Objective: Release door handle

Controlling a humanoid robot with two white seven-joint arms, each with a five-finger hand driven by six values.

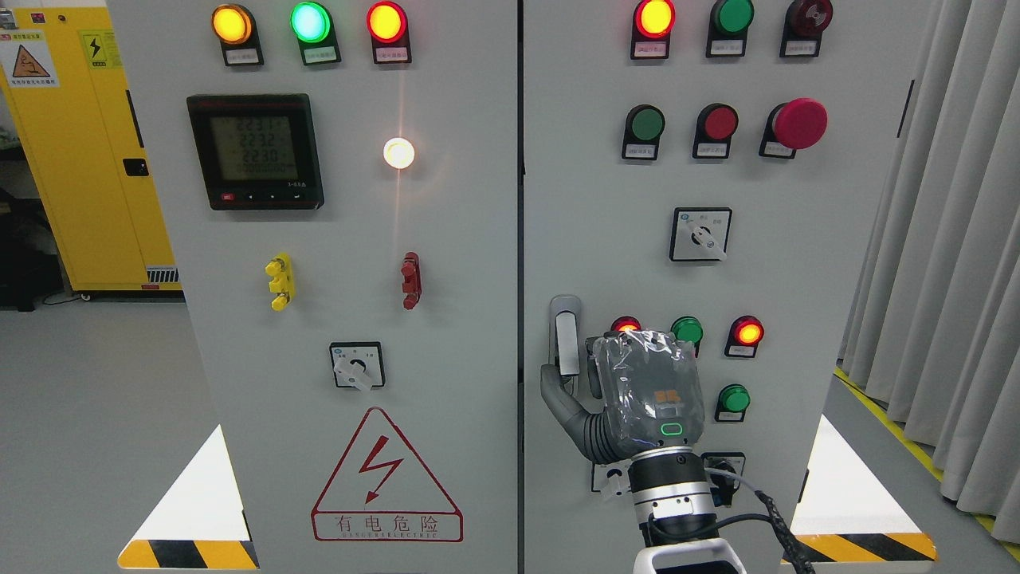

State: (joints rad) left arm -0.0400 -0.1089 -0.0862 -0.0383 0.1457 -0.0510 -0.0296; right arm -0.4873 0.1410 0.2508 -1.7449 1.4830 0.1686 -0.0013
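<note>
At the lower centre of the frame, the right hand [629, 395] has its fingers folded to the right of the lower end of the grey door handle [565, 335] on the right cabinet door [797, 279], thumb [558, 399] hooked beneath it

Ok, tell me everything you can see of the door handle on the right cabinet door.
The door handle is a slim, upright lever that looks like silvery-grey metal, set in a darker grey backplate with a rounded top. It sits near the left edge of the right cabinet door, just beside the seam between the two doors, below the indicator lights. The right hand, wrapped in clear plastic, is at it: the thumb lies against the handle's lower left and the fingers are folded to the right of it. Its lower end is hidden by the hand.
</note>
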